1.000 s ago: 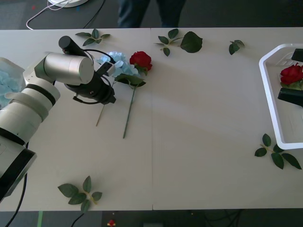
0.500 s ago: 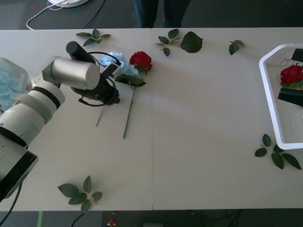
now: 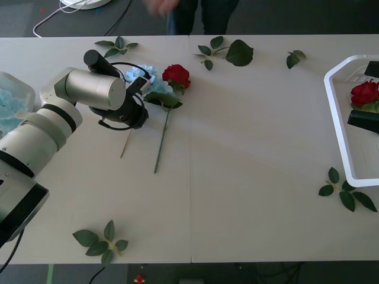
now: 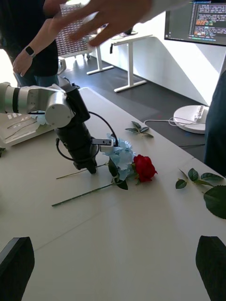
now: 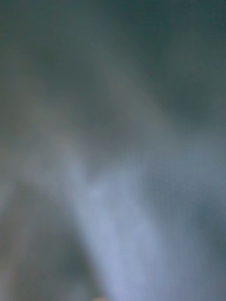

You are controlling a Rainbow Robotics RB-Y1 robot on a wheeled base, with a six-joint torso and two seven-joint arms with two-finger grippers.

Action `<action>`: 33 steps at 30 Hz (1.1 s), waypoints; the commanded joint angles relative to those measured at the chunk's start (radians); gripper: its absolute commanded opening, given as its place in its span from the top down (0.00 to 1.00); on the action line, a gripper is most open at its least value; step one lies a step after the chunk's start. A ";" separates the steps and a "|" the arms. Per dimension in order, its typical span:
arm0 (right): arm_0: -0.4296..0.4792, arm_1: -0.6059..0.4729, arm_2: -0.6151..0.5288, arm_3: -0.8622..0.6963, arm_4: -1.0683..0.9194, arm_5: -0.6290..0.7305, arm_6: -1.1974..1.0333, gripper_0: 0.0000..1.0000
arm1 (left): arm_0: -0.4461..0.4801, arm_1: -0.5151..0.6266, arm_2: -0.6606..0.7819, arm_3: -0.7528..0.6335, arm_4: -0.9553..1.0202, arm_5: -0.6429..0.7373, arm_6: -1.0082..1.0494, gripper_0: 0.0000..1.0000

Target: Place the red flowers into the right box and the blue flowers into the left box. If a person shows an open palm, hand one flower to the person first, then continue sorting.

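Because the blue flower lies in the upper left of the front view with its bloom touching the red rose, the left gripper hangs low over the blue stem, likely to lift it clear of the rose; whether its jaws are spread or closed I cannot tell. At the right edge the right box already holds a rose, and at the far left the left box holds blue blooms.

From the right wrist view, the right gripper waits wide open and empty at the bottom corners, while a person's hand spreads open at the top, so a handover may come first.

The left wrist view is too blurred to read.
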 commanded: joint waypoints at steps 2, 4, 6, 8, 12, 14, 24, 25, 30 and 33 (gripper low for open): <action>0.016 -0.044 0.004 -0.004 -0.013 -0.010 0.005 0.00 | -0.016 0.000 -0.021 0.019 -0.004 -0.010 -0.044 1.00; 0.016 -0.044 0.004 -0.004 -0.013 -0.010 0.005 0.00 | -0.014 0.003 -0.021 0.020 -0.004 -0.010 -0.043 1.00; 0.016 -0.044 0.004 -0.004 -0.013 -0.010 0.005 0.00 | -0.014 0.008 -0.020 0.020 -0.004 -0.010 -0.043 1.00; 0.016 -0.044 0.004 -0.004 -0.013 -0.010 0.005 0.00 | -0.014 0.011 -0.021 0.020 -0.005 -0.010 -0.043 1.00; 0.016 -0.044 0.004 -0.004 -0.013 -0.010 0.005 0.00 | -0.012 0.026 0.002 0.019 -0.013 -0.010 -0.043 1.00; 0.016 -0.044 0.004 -0.004 -0.013 -0.010 0.005 0.00 | -0.014 0.036 0.034 0.019 -0.018 -0.004 -0.052 1.00; 0.016 -0.044 0.004 -0.004 -0.013 -0.010 0.005 0.00 | 0.098 0.114 0.335 -0.293 -0.108 0.302 -0.089 1.00; 0.016 -0.044 0.004 -0.004 -0.013 -0.010 0.005 0.00 | 0.133 0.131 0.367 -0.356 -0.108 0.332 -0.090 1.00; 0.016 -0.044 0.004 -0.004 -0.013 -0.010 0.005 0.00 | 0.288 0.187 0.525 -0.664 -0.100 0.495 -0.092 1.00; 0.016 -0.044 0.004 -0.004 -0.013 -0.010 0.005 0.00 | 0.370 0.197 0.675 -0.860 -0.097 0.636 -0.093 1.00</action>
